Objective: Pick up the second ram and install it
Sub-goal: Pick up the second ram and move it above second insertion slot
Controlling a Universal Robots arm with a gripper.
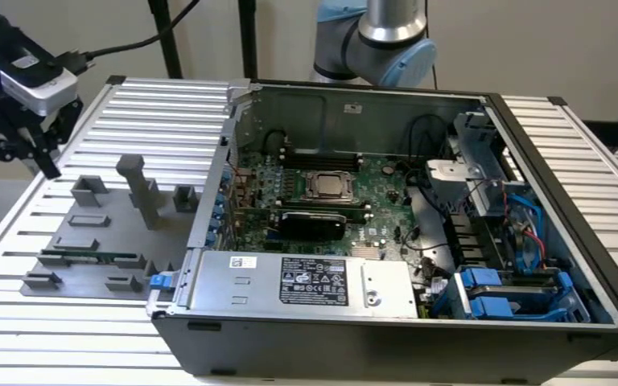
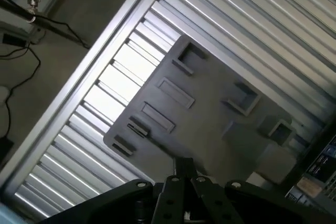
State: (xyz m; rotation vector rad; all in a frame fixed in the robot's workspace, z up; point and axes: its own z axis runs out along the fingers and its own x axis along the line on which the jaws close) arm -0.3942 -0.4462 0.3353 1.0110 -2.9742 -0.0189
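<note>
One green stick, the second ram [image 1: 89, 259], lies lengthwise in a low seat near the front of the grey holder plate [image 1: 116, 232], untouched, with small grey blocks just beside it. At the exterior view's right of the plate stands the open computer case [image 1: 395, 342], its power supply [image 1: 298, 280] in front and the motherboard [image 1: 320, 189] behind. Farther back on the plate rises a tall grey post [image 1: 132, 189]. Above the plate's far edge, well apart from the ram, hangs the gripper [image 1: 35, 157], carrying nothing that can be seen; it is closed. The wrist view looks down past the gripper [image 2: 185, 174] onto the plate [image 2: 210, 114]. The step in hand appears to be the reach. A sound pickup likely needs a square descent over the stick's middle, clear of the post and blocks, holding the board by its long edges.
</note>
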